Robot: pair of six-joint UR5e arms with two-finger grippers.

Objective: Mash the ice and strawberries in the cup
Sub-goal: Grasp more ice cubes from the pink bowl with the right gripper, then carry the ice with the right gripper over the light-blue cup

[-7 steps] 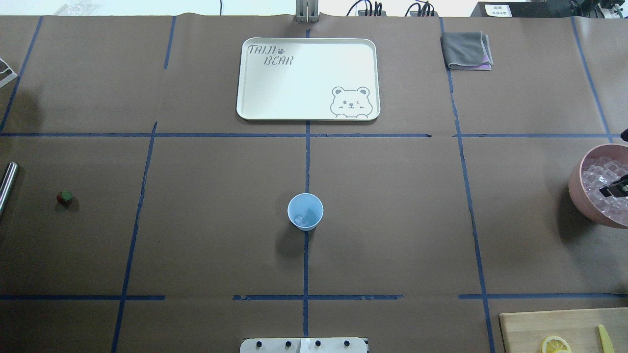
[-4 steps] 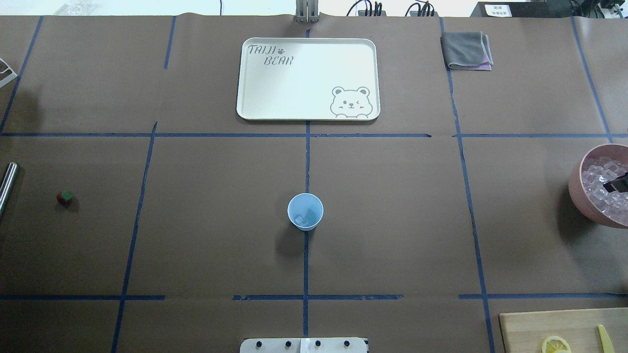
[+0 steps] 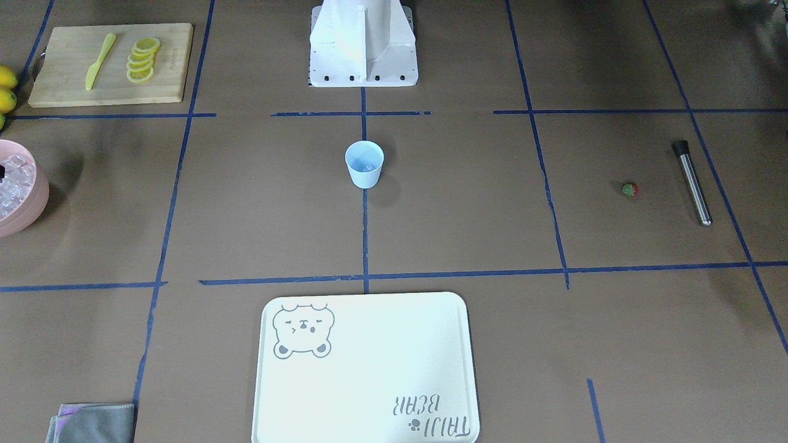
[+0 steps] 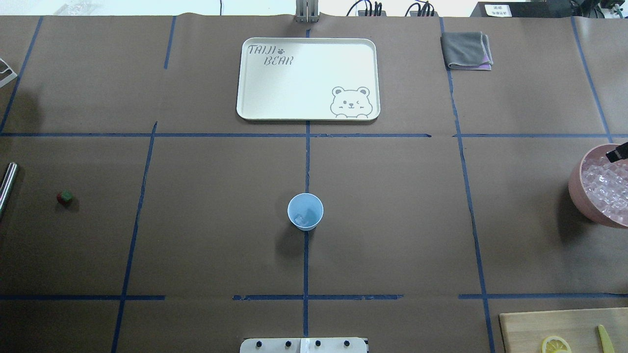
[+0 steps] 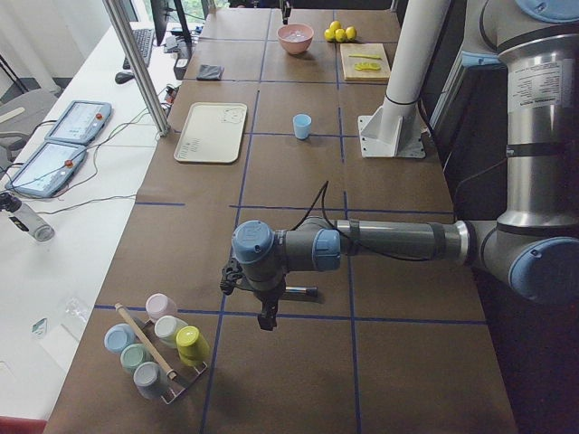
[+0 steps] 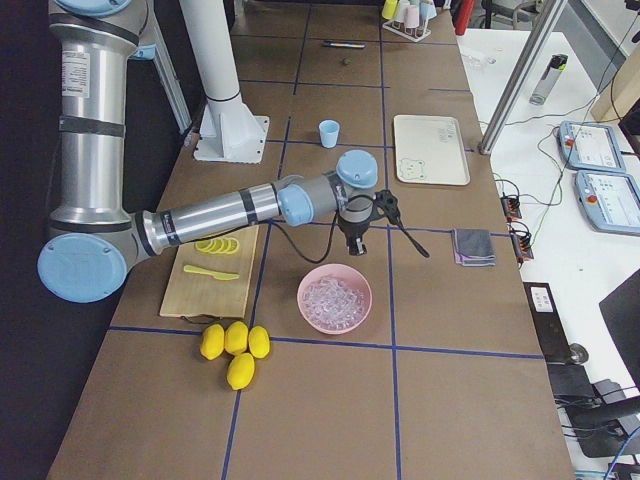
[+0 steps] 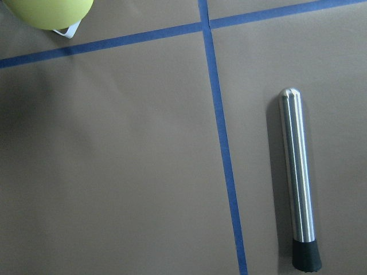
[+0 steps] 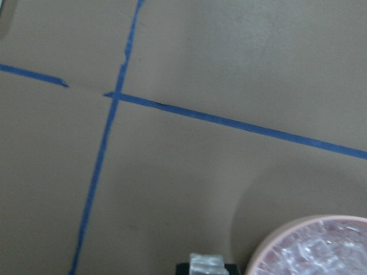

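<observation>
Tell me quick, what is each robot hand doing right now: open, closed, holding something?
Left hand: empty; cannot tell if open or closed, seen only from afar.
Right hand: closed on an ice cube.

You see the desk (image 4: 392, 206) under bright, even light from above. The cup (image 4: 305, 211) throws a soft-edged shadow toward the desk's robot-side edge. The pink bowl (image 4: 575, 186) at the right edge throws a shadow toward the middle. The tray (image 4: 308, 78) by the far edge looks washed out, nearly white. The left wrist view is sharp, with a long bright streak down the steel bar (image 7: 298, 177). The right wrist view is soft and grainy, and the ice cube (image 8: 208, 263) at its bottom is blurred.
</observation>
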